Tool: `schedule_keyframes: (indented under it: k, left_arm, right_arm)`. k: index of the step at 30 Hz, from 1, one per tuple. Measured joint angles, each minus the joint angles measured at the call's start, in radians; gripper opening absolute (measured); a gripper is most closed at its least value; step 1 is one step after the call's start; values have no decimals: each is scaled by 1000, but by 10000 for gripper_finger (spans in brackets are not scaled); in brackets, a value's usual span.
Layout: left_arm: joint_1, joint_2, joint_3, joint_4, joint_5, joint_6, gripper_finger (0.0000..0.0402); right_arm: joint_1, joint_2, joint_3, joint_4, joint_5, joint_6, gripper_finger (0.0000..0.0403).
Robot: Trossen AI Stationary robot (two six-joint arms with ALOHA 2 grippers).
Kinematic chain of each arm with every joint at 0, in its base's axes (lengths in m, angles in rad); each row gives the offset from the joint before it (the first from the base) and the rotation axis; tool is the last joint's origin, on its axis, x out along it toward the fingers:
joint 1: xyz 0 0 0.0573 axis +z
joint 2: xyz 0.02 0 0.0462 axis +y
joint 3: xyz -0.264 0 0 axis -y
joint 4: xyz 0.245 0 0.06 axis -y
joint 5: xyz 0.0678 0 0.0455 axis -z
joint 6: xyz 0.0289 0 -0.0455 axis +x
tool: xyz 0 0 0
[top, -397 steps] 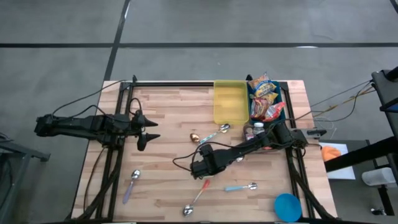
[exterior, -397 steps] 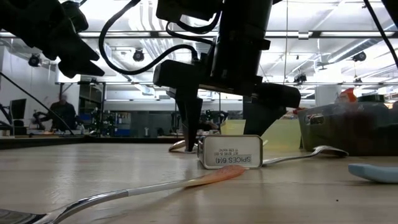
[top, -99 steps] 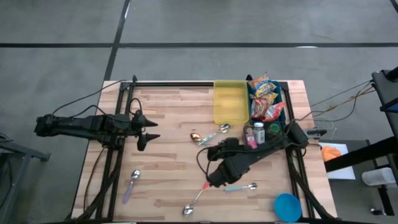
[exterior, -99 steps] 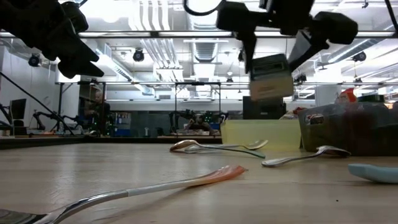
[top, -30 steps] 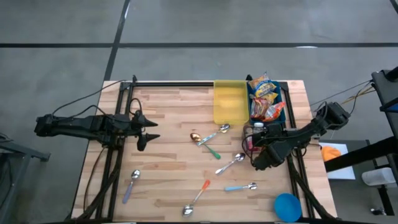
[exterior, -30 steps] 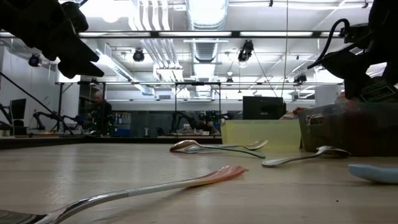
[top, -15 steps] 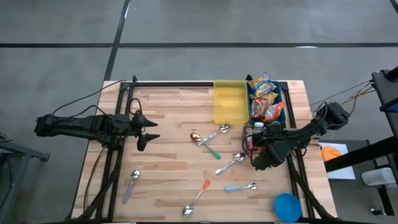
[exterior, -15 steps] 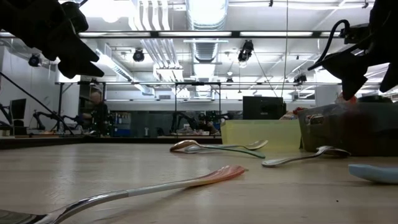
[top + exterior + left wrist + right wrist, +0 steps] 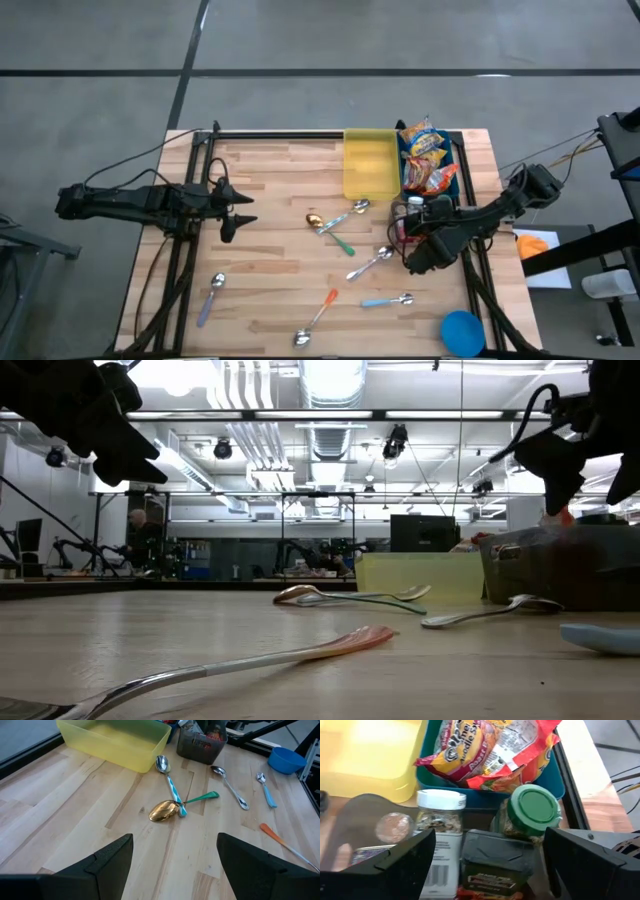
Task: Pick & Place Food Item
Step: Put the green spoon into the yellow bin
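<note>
The left tool [image 9: 237,210] waits over the left side of the pale wooden desk [image 9: 270,190], its fingers spread apart and holding nothing. Mid-desk, several metal spoons with coloured handles [image 9: 336,218] lie scattered near an empty yellow plastic tub [image 9: 369,165]. At the right edge, the small dark spice tin with a pale label [image 9: 492,862], carried aloft seconds ago, now sits in the dark clear bin [image 9: 412,212] among a white-capped jar [image 9: 440,812] and a green-lidded jar [image 9: 534,810]. The right tool [image 9: 425,225] has just widened above it, fingers apart and empty. The placement looks done.
</note>
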Motion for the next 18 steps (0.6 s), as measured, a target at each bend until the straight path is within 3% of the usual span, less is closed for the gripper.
schedule_keyframes:
  k: [6, 14, 18]
  left_arm:
    - [0, 0, 0, 0, 0, 0, 290]
    - [0, 0, 0, 0, 0, 0, 290]
    - [0, 0, 0, 0, 0, 0, 290]
  right_arm:
    - [0, 0, 75, 0, 77, -22, 373]
    - [0, -5, 194, 14, 426, -130, 374]
    - [0, -16, 238, 24, 514, -215, 374]
